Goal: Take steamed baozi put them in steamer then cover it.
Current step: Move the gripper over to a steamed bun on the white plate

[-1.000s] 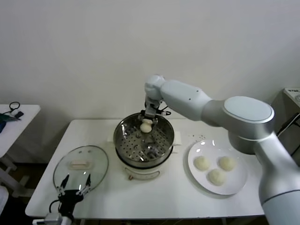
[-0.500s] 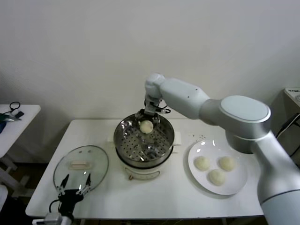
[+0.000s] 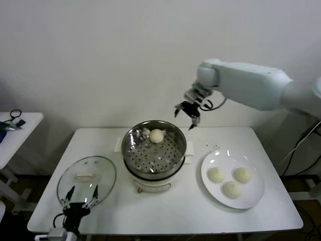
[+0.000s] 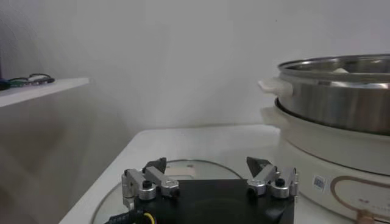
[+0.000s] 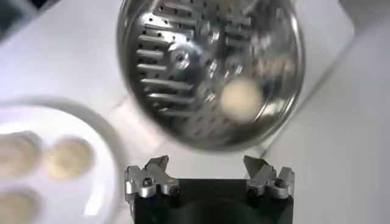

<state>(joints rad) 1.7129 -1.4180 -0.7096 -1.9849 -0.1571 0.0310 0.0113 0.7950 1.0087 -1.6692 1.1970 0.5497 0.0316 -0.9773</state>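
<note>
resting on the perforated floor at the far side of the steamer (image 3: 154, 150), one steamed baozi (image 3: 156, 135) lay alone; three more (image 3: 231, 189) sat on a white plate (image 3: 256, 196) near the table's (image 3: 175, 211) right edge. the cover (image 3: 86, 178) lay flat near the front-left corner. the right gripper (image 3: 187, 114) hung above the steamer's far-right rim, jaws wide, empty. the left gripper (image 3: 79, 196) waited over the cover's near edge, jaws wide.

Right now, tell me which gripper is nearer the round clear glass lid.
Left. The left gripper hovers at the lid's near edge; the right gripper hangs open above the table, beyond the steel steamer.
</note>
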